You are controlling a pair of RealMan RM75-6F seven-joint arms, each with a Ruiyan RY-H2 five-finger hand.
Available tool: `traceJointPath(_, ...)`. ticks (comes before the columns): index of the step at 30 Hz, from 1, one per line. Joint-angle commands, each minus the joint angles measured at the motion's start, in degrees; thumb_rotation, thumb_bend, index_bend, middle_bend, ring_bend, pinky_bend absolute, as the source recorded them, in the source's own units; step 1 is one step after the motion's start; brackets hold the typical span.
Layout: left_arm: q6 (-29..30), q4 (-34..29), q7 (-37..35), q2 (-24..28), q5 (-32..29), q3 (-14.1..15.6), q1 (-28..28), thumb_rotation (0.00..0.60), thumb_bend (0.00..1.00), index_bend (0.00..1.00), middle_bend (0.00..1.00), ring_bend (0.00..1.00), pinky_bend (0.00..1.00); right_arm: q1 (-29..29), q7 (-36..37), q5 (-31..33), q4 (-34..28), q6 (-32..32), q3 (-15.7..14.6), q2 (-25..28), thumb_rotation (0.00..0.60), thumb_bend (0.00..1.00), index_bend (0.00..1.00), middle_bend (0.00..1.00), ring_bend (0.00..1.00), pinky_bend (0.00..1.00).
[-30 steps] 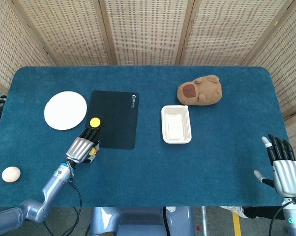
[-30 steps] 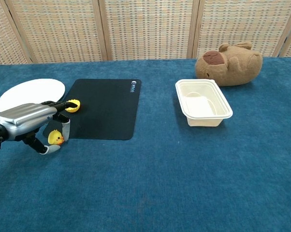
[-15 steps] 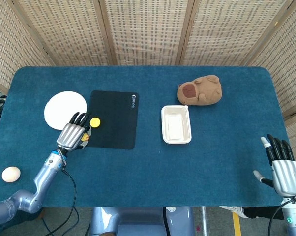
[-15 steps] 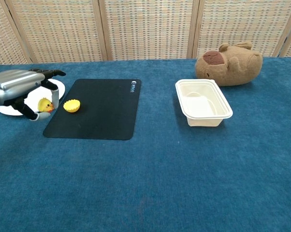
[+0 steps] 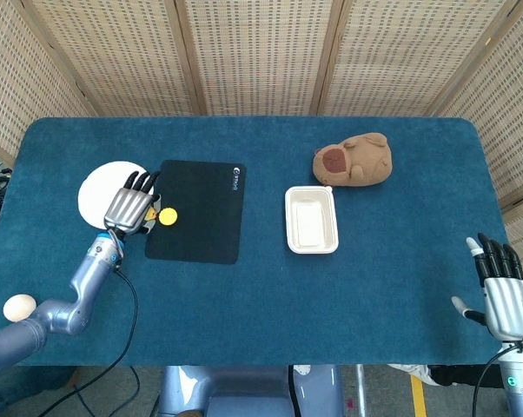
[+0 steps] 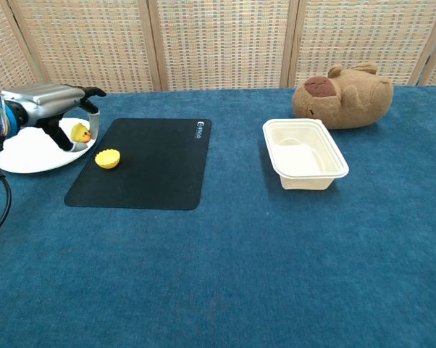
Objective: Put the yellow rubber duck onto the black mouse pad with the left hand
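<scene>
The left hand point(image 6: 48, 101) grips the yellow rubber duck point(image 6: 80, 133) above the white plate point(image 6: 22, 152), beside the black mouse pad point(image 6: 156, 167).

Silver left hand point(image 5: 129, 208) with black fingers, blue wrist ring, black cable; right hand point(image 5: 506, 299) alike.

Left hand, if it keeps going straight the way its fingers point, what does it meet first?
Probably nothing on the table. In the head view the left hand, holding the yellow duck, points toward the far edge, between the white plate and the black mouse pad. Its height is unclear.
</scene>
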Motion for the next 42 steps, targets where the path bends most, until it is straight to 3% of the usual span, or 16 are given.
traceJointPath(1, -1.27, 3.44, -0.87, -2.72, -0.83, -0.05, -1.82, 0.600, 0.36, 0.54, 0.00, 0.00, 0.00, 0.16, -0.09, 0.52, 0.32, -0.37, 0.21, -0.10, 0.600, 0.00, 0.00, 0.00, 0.00, 0.00)
traceJointPath(11, -2.32, 11.21, -1.50, -8.66, -2.47, 0.39, -4.25, 0.600, 0.36, 0.49, 0.00, 0.00, 0.00, 0.35, -0.83, 1.65, 0.56, -0.95, 0.47, -0.13, 0.600, 0.00, 0.00, 0.00, 0.00, 0.00)
traceJointPath(12, -2.57, 11.60, -2.10, -9.19, -2.82, 0.26, -4.34, 0.600, 0.34, 0.41, 0.00, 0.00, 0.00, 0.35, -0.95, 1.81, 0.68, -1.06, 0.46, -0.14, 0.600, 0.00, 0.00, 0.00, 0.00, 0.00)
traceJointPath(15, -3.37, 11.80, -4.21, -9.42, -2.34, 0.58, -4.46, 0.600, 0.16, 0.06, 0.00, 0.00, 0.00, 0.33, -1.09, 2.22, 0.75, -1.26, 0.50, -0.10, 0.600, 0.00, 0.00, 0.00, 0.00, 0.00)
traceJointPath(16, -3.57, 11.43, -5.04, -9.09, -1.86, 0.85, -4.40, 0.600, 0.09, 0.00, 0.00, 0.00, 0.00, 0.33, -1.12, 2.25, 0.76, -1.22, 0.52, -0.10, 0.600, 0.00, 0.00, 0.00, 0.00, 0.00)
traceJointPath(22, -1.61, 7.44, -9.24, -5.83, 1.19, 2.00, -2.95, 0.600, 0.05, 0.00, 0.00, 0.00, 0.00, 0.17, -0.83, 1.86, 0.43, -0.75, 0.42, 0.15, 0.600, 0.00, 0.00, 0.00, 0.00, 0.00)
traceJointPath(30, 12.89, -7.58, -15.89, 6.84, 7.55, 2.08, 4.23, 0.600, 0.05, 0.00, 0.00, 0.00, 0.00, -0.27, -0.20, -0.14, -0.96, 0.38, -0.46, 0.85, 0.600, 0.00, 0.00, 0.00, 0.00, 0.00)
traceJointPath(34, 22.01, -21.05, -15.71, 17.51, 6.72, 3.39, 12.92, 0.600, 0.05, 0.00, 0.00, 0.00, 0.00, -0.69, 0.37, -1.72, -1.90, 1.24, -1.22, 1.30, 0.600, 0.00, 0.00, 0.00, 0.00, 0.00)
traceJointPath(37, 28.98, -28.24, -14.42, 22.12, 6.77, 5.87, 19.48, 0.600, 0.05, 0.00, 0.00, 0.00, 0.00, -0.76, 0.99, -2.43, -2.29, 1.50, -1.46, 1.63, 0.600, 0.00, 0.00, 0.00, 0.00, 0.00)
traceJointPath(42, 36.94, -32.07, -14.97, 23.47, 9.76, 11.96, 28.29, 0.600, 0.05, 0.00, 0.00, 0.00, 0.00, -0.58, 1.78, -2.41, -2.22, 0.96, -1.54, 1.86, 0.600, 0.00, 0.00, 0.00, 0.00, 0.00)
